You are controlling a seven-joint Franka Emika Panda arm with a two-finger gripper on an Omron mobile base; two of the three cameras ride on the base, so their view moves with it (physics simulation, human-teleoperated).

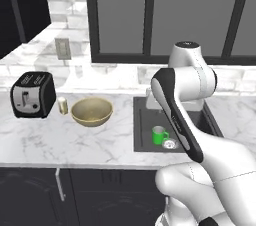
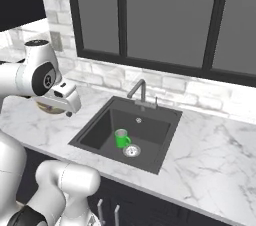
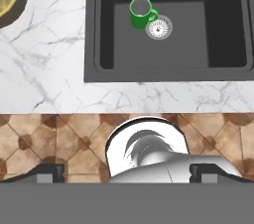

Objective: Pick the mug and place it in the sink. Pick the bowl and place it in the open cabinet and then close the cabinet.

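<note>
Mug (image 1: 160,135) sits upright in sink (image 1: 145,142); gripper (image 3: 127,172) wide and empty, so next approach bowl (image 1: 91,111) from above (grip the rim).

One green mug (image 1: 160,134) down in the one black sink (image 1: 145,140), one steel drain (image 1: 170,144) beside it, one grey faucet (image 2: 139,92); on the counter (image 1: 60,140), one tan bowl (image 1: 91,111), one toaster (image 1: 33,94), one small brass cylinder (image 1: 62,105)
</note>
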